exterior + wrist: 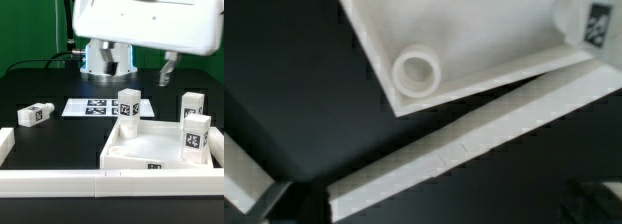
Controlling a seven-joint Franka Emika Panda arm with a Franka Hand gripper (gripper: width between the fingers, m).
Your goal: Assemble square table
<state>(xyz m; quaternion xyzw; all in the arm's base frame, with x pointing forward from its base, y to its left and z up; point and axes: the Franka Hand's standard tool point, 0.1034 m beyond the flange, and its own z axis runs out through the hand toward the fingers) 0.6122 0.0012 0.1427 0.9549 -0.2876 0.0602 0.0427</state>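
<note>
The square panel [150,140] of the table lies flat on the dark desk [40,85] in the lower right of the exterior frame, its raised rim facing up and turned slightly askew to the long white border rail [60,182] that runs along the bottom edge. One tag-marked leg post [195,136] stands upright at the panel's right side, in or just at its near right corner; whether it sits in a socket cannot be told. A second post [129,109] stands upright at the panel's far edge, near the middle of the frame, and a third [192,103] stands further back at the right edge. A fourth post [35,114] lies on its side well apart, at the left of the frame. The marker board [95,106] lies flat behind the panel, centre-left. The arm's white body fills the top of the frame, and the tool [168,68] hangs in the upper right above the desk, holding nothing; its jaws cannot be made out clearly there. In the wrist view a panel corner with a round socket [416,70] shows in the upper middle, empty, with a border rail [473,135] crossing diagonally below it, and one dark fingertip [267,197] shows at the lower left corner and another at the lower right, set wide apart and clear of the parts.
</note>
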